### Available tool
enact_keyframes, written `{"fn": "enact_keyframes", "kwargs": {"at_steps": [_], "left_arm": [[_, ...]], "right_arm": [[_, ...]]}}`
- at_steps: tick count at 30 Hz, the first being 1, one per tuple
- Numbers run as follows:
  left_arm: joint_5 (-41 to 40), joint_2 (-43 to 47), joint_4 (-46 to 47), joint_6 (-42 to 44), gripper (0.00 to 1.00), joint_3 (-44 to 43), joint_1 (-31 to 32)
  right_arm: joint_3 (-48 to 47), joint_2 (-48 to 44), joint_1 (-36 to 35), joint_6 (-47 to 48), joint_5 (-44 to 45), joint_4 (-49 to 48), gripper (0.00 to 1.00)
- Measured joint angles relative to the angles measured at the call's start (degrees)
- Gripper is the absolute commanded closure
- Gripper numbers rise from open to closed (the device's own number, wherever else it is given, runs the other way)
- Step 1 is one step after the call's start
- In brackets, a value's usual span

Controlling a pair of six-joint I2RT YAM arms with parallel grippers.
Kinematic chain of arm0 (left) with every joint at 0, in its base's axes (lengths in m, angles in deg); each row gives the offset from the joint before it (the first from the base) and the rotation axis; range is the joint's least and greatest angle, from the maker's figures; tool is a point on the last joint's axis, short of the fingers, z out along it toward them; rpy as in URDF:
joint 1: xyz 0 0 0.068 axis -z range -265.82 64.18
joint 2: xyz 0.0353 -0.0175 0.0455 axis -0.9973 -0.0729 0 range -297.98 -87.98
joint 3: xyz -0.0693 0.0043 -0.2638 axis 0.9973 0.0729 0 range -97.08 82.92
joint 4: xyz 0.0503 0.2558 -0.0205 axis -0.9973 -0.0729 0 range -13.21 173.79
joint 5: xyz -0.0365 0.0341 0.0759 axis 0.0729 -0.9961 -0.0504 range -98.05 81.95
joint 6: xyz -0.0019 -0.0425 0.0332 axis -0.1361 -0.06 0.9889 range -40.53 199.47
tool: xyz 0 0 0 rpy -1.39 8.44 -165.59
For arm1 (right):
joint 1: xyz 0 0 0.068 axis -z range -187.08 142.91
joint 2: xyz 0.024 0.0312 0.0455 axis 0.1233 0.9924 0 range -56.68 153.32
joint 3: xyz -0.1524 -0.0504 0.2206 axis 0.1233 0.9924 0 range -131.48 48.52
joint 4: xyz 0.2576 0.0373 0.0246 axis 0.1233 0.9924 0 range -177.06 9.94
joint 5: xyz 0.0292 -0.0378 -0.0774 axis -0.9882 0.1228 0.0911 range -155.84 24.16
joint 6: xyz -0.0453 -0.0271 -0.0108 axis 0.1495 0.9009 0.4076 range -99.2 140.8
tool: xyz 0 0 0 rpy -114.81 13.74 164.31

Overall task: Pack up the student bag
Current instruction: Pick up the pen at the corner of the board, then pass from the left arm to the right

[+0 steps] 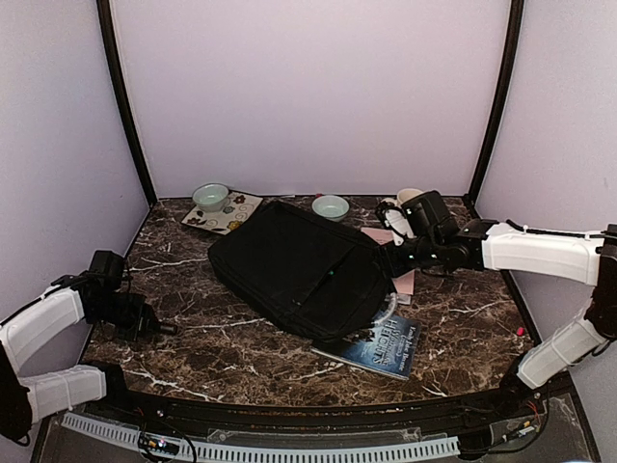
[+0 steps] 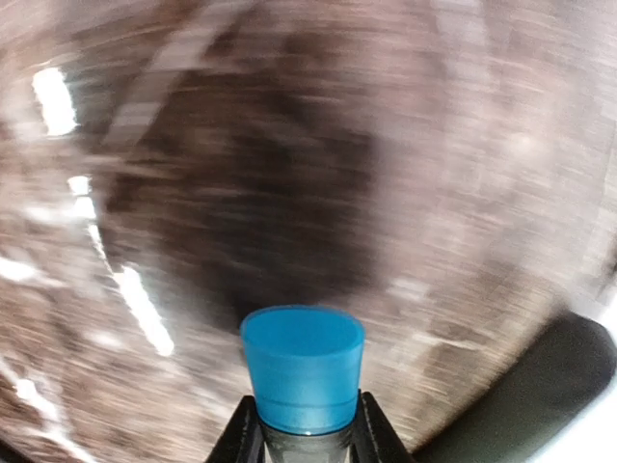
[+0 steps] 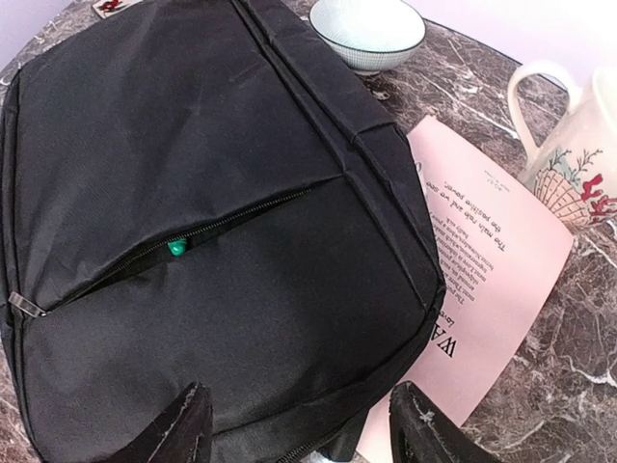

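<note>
The student bag (image 1: pixel 299 265) lies flat in the middle of the marble table, black, with its front zipper pocket partly open and a small green tip (image 3: pixel 176 248) showing in the slit. My right gripper (image 3: pixel 301 434) hovers open over the student bag's (image 3: pixel 212 193) right corner, one finger (image 3: pixel 178 429) above the fabric and the other near the pink sheet. My left gripper (image 2: pixel 304 429) is shut on a blue-capped tube (image 2: pixel 302 367), low over the table at the far left (image 1: pixel 162 329). The left wrist view is motion-blurred.
A pink printed sheet (image 3: pixel 492 260) and a dark blue book (image 1: pixel 381 347) stick out from under the bag's right side. Two pale bowls (image 1: pixel 211 197) (image 1: pixel 331 206), a patterned mat (image 1: pixel 231 217) and a white mug (image 3: pixel 578 145) stand along the back.
</note>
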Motion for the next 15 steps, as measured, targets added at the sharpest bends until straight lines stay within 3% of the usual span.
{"fn": "enact_keyframes", "kwargs": {"at_steps": [7, 15], "left_arm": [[0.2, -0.8, 7.7, -1.4, 1.0, -8.7, 4.1], [-0.6, -10.0, 15.7, -4.3, 1.0, -15.5, 15.6]], "right_arm": [[-0.8, 0.1, 0.0, -1.1, -1.5, -2.2, 0.37], [-1.0, -0.3, 0.0, -5.5, -5.9, -6.5, 0.37]]}}
